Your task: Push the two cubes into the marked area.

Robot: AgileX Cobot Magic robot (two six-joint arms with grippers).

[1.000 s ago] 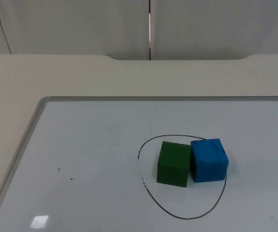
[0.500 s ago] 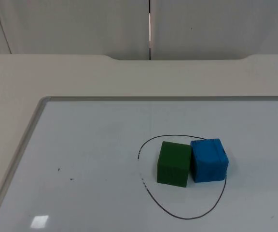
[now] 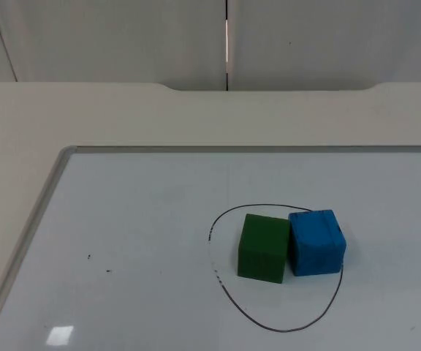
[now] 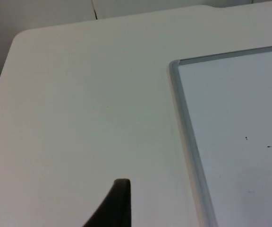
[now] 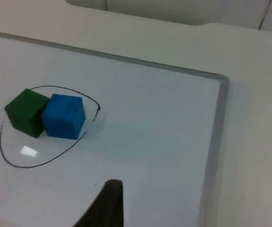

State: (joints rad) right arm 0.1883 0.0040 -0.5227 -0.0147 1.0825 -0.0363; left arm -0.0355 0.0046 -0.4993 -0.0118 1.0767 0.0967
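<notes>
Fingers first: one black fingertip of the left gripper (image 4: 114, 205) sticks up over the bare white bench (image 4: 79, 109), off to the side of the whiteboard (image 4: 240, 132), close to its grey corner. Whether those fingers are wide or narrow cannot be told, since just one tip can be seen. Nothing is held there.

One black fingertip of the right gripper (image 5: 105, 203) hangs above the whiteboard, well apart from the cubes. Whether these fingers are wide or narrow cannot be told either. They hold nothing.

Out from there, the whiteboard lies flat on the bench, with a thin grey frame (image 3: 42, 212) round its edge. A black ring (image 3: 269, 325) is drawn on it by hand. That ring is the marked area.

The green cube (image 3: 263, 247) sits inside the ring, with all of it within the line. The blue cube (image 3: 316, 242) sits just beside it, on its right in the top view, and the two cubes touch side to side. The blue cube is mostly inside the ring, but its far side sits right on the line, so it is hard to tell if a bit pokes over.

Two small dark specks (image 3: 89, 257) mark the whiteboard well apart from the cubes. A bright patch of light (image 3: 60, 335) shines on the board near its front edge.

Behind the bench stands the grey wall (image 3: 327, 44).
</notes>
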